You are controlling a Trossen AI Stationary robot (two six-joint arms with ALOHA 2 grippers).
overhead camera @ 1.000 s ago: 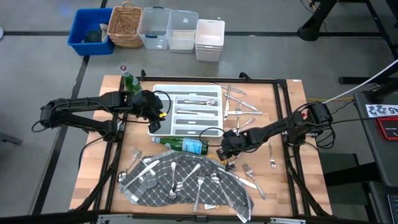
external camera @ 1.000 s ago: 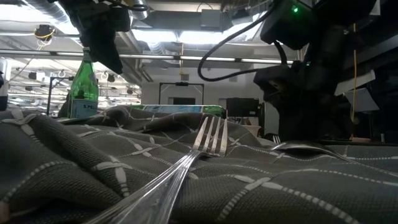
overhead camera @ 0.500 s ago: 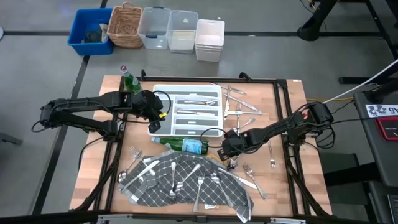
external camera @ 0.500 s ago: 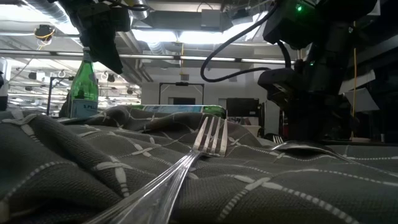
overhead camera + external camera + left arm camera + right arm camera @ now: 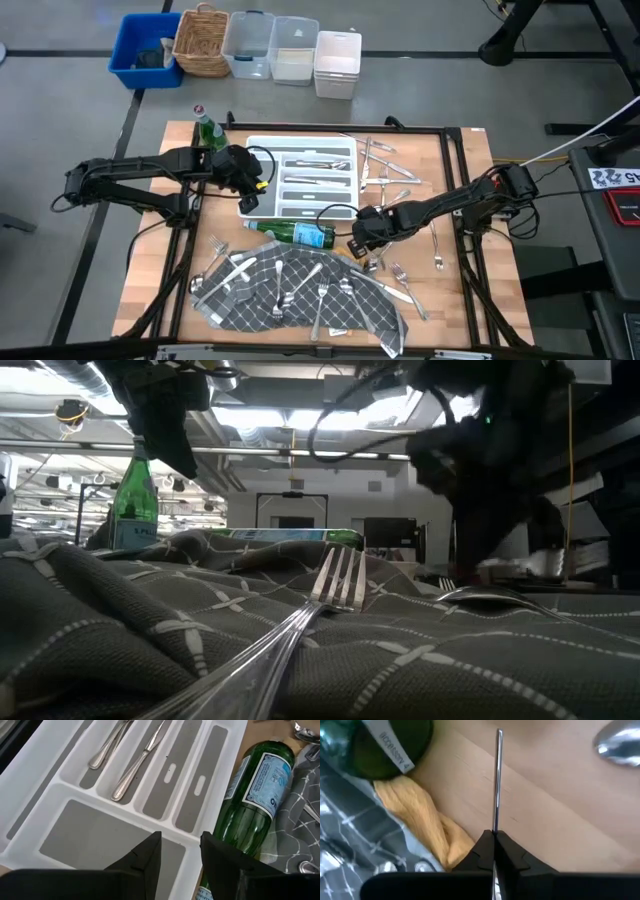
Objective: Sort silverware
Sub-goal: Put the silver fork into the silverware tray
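Silverware lies on the grey checked cloth (image 5: 300, 295), in the white tray (image 5: 255, 150) and loose on the wood at the far right (image 5: 385, 170). My right gripper (image 5: 362, 232) is near the base of the lying green bottle (image 5: 295, 233), shut on one slim silver piece (image 5: 498, 780) seen edge-on. Whether that piece is a fork, a spoon or a knife I cannot tell. My left gripper (image 5: 180, 855) hangs open and empty over the tray's left end (image 5: 100, 840). In the low view a fork (image 5: 335, 585) rests on the cloth. My right gripper pinches the slim silver piece between its two fingertips (image 5: 485, 845), partway along it (image 5: 494, 827). The piece lies roughly level, across the fingers, over the bare wood. Whether its far end touches the table I cannot tell.
A second green bottle (image 5: 207, 130) stands at the tray's far left corner. A yellow cloth (image 5: 420, 815) shows under the grey cloth's edge. A spoon (image 5: 620, 742) lies near the right gripper. Bins and a basket (image 5: 200, 40) stand beyond the table's far edge.
My right gripper has gone up from the table and a little toward the lying bottle, and has closed.
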